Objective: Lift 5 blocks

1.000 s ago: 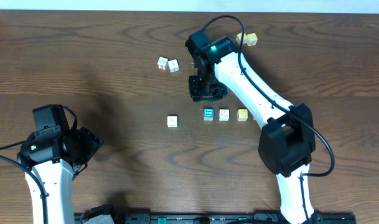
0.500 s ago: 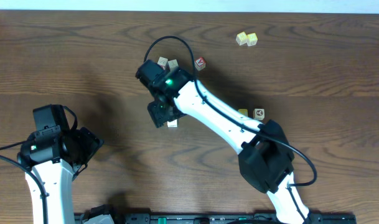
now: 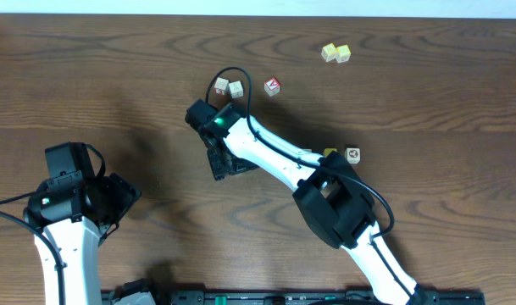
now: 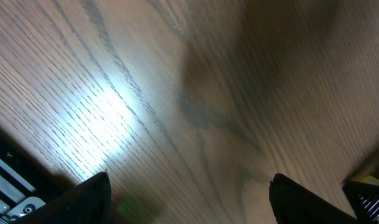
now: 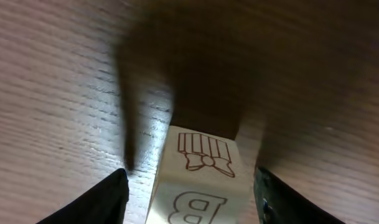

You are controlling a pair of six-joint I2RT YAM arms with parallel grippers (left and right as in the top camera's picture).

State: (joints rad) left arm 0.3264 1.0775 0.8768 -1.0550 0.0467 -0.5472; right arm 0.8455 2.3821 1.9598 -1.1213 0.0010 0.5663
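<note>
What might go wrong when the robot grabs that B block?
The B block sits off-centre in the right gripper, closer to one finger, so closing may shove or twist it instead of gripping. The arm also passes right beside the yellow block; swinging low might knock it.

The right arm (image 3: pixel 270 158) stretches far across to the left, jaws parted and low; the left arm (image 3: pixel 64 246) sits tucked back, jaws wide.
</note>
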